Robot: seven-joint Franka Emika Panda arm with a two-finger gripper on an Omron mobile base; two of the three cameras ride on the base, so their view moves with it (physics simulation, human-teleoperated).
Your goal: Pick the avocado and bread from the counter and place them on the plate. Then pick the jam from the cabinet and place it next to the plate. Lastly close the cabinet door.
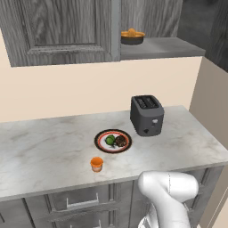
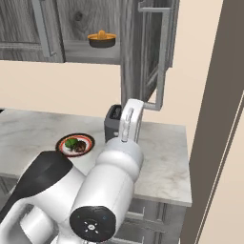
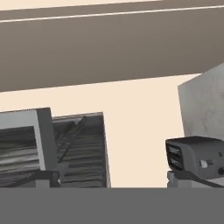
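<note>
- Nearest me on the worktop (image 1: 44, 151), the jam (image 1: 96, 164) sits just beside the plate (image 1: 113, 141).
- On that plate, avocado (image 1: 109, 140) and bread (image 1: 120, 141) lie side by side, toaster (image 1: 147, 115) behind.
- I judge only the closing is left.
- My claw: it is spread wide open.
- Farthest up, the cabinet door (image 2: 151, 52) stands swung open; next I must get behind it and push it shut.
</note>
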